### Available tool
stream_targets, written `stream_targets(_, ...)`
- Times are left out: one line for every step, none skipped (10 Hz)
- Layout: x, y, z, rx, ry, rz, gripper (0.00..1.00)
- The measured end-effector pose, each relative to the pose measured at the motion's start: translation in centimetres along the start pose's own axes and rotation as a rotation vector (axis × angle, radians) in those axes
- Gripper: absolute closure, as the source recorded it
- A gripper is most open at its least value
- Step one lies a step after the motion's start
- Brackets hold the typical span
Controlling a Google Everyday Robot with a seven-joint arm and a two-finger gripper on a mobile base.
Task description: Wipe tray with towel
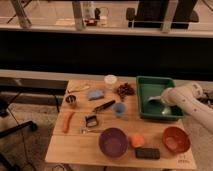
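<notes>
At the right edge of the frame the white arm reaches in leftward, its gripper down inside the green tray at the table's right side. A pale towel lies on the tray floor, right under the gripper. The purple bowl and orange bowl look empty.

Dim room, dark wall panel behind wooden worktop, glass partition with pale posts above, speckled grey floor below; claw over worktop's right
</notes>
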Motion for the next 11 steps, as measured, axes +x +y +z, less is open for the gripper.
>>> stream_targets(-0.1, 0.1, 0.1, -0.007, -0.001, 0.001, 0.45)
stream_targets(-0.1, 0.2, 0.2, -0.011, -0.002, 0.002, 0.38)
stream_targets(-0.3, 0.3, 0.4, -0.020, -0.003, 0.005, 0.24)
stream_targets(-0.3, 0.4, 0.6, -0.026, -0.002, 0.008, 0.21)
stream_targets(-0.2, 0.5, 0.7, -0.030, -0.002, 0.011, 0.20)
stream_targets(-0.2, 0.5, 0.9, -0.034, -0.001, 0.016, 0.20)
stream_targets(-0.1, 0.5, 0.9, -0.036, 0.000, 0.023, 0.20)
stream_targets(-0.1, 0.5, 0.9, -0.038, 0.001, 0.031, 0.20)
stream_targets(0.0, 0.4, 0.9, -0.039, -0.001, 0.040, 0.20)
stream_targets(0.2, 0.0, 0.5, -0.046, -0.019, 0.063, 0.20)
stream_targets(0.7, -0.6, -0.3, -0.047, -0.043, 0.091, 0.21)
